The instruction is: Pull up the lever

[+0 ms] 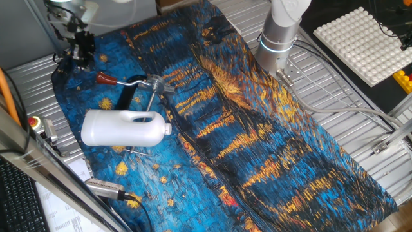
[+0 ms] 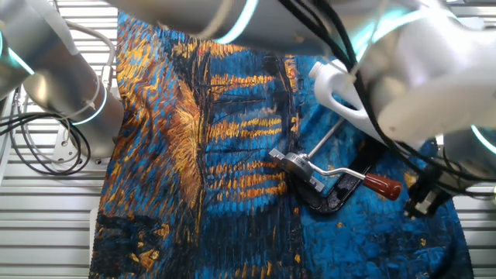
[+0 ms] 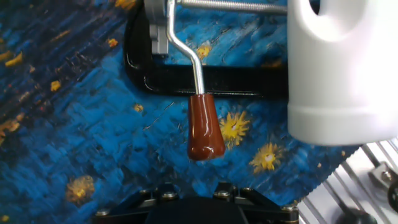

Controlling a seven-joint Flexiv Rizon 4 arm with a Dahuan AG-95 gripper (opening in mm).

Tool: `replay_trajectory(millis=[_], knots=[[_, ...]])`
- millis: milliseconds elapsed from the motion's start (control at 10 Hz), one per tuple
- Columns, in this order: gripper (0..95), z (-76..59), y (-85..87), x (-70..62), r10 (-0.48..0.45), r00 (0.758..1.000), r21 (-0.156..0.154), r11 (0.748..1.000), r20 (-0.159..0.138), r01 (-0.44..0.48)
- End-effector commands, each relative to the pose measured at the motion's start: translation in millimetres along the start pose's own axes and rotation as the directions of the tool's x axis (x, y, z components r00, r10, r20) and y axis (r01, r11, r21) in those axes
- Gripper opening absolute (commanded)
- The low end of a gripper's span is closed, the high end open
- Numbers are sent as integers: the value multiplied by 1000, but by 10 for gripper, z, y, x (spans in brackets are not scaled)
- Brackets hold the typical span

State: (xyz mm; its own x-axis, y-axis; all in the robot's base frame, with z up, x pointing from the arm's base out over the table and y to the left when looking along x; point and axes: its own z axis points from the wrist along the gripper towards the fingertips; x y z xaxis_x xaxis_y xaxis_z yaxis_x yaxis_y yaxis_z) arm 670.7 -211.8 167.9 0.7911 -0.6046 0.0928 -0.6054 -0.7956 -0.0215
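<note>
The lever (image 1: 119, 80) is a slim silver rod with a red-brown tip, and it lies low over the blue patterned cloth. It is hinged to a small metal clamp (image 1: 154, 82) on a black base (image 1: 125, 96). In the other fixed view the red tip (image 2: 381, 184) points toward my gripper (image 2: 425, 198), a short gap away. The hand view shows the tip (image 3: 205, 127) just ahead of the gripper (image 3: 194, 196) and apart from it. Only the gripper's dark body shows there. Its fingertips are hidden, and nothing is held.
A big white plastic jug (image 1: 125, 127) lies on its side next to the clamp and fills the right of the hand view (image 3: 342, 62). A white bumpy tray (image 1: 364, 42) sits at the back right. The arm's base (image 1: 280, 32) stands behind the cloth.
</note>
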Motion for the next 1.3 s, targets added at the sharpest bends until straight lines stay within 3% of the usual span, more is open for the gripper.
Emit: replay_trajectory(millis=[100, 900, 1200, 1300], knots=[[380, 75, -4, 90, -11, 1000, 24, 1000, 29, 10], [380, 478, 51, 151, -39, 987, 127, 992, 157, 19], [380, 515, 50, 151, -11, 980, 128, 992, 196, -14], [190, 522, 39, 146, -4, 978, 123, 992, 210, -22]])
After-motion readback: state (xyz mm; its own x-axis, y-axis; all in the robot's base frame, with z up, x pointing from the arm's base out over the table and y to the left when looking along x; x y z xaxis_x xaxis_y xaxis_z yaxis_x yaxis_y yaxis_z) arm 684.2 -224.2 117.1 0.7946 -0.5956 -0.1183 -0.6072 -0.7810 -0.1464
